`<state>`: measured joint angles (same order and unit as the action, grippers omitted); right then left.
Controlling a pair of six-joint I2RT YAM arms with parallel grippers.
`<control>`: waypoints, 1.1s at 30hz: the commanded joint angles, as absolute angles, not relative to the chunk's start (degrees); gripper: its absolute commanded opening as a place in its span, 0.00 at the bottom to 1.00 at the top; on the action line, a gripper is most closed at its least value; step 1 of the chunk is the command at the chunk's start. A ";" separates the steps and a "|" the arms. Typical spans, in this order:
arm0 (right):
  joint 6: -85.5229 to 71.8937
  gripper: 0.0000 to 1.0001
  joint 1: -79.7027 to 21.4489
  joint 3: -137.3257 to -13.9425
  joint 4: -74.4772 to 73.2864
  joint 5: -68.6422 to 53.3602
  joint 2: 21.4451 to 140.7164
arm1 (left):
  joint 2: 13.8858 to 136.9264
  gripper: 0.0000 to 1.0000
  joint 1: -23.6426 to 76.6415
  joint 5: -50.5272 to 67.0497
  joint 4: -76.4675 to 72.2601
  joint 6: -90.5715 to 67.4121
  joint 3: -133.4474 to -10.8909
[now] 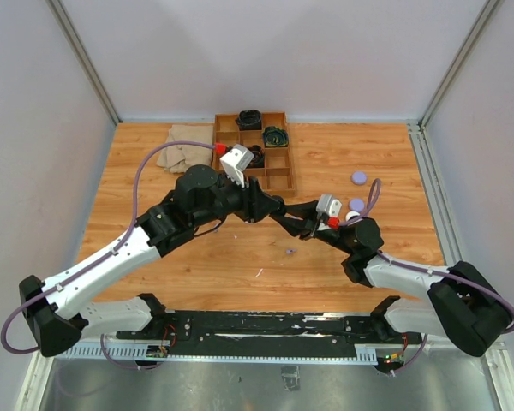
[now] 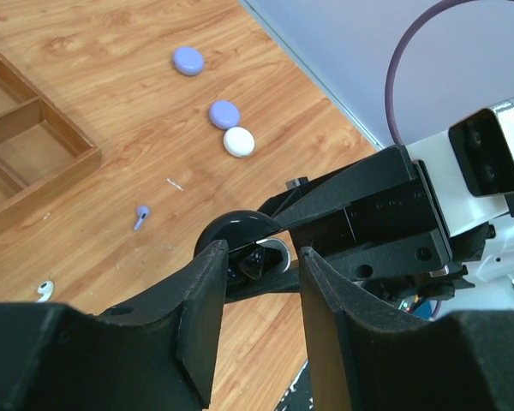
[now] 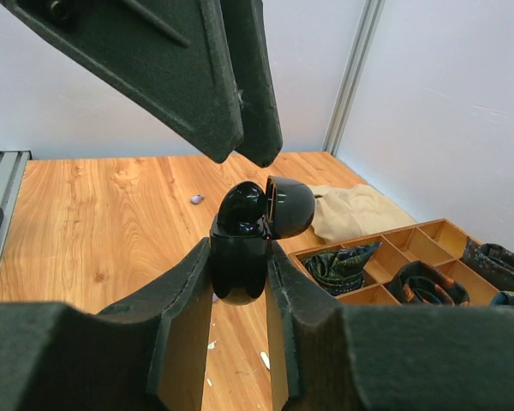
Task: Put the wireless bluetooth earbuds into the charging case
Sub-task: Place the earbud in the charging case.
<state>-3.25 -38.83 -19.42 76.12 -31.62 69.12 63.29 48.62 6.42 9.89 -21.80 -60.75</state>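
The white-and-black left arm [image 1: 120, 253] stretches up and inward from its base. The white-and-black right arm [image 1: 407, 276] folds at the elbow and reaches inward to face it. The left gripper [image 2: 261, 261] has its jaws partly apart, with nothing seen between them. The right gripper [image 3: 240, 261] is clamped on a glossy black plastic charging case [image 3: 240, 214], and the two sets of fingertips are close together.

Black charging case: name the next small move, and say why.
Probably ease the left gripper down toward the black charging case: the right gripper clamps it, lid open, just below. The left gripper holds no earbud.
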 commanded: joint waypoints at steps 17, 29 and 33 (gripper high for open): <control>-4.12 0.01 -39.50 -21.79 80.23 -33.68 69.83 | 65.65 0.43 48.96 11.39 11.65 -19.87 -64.06; -4.34 0.01 -39.45 -21.02 79.54 -33.58 69.34 | 61.77 0.58 48.88 6.37 13.96 -17.96 -64.25; -5.00 0.01 -39.39 -20.99 80.05 -33.83 69.45 | 60.09 0.67 48.39 2.71 15.93 -17.67 -64.24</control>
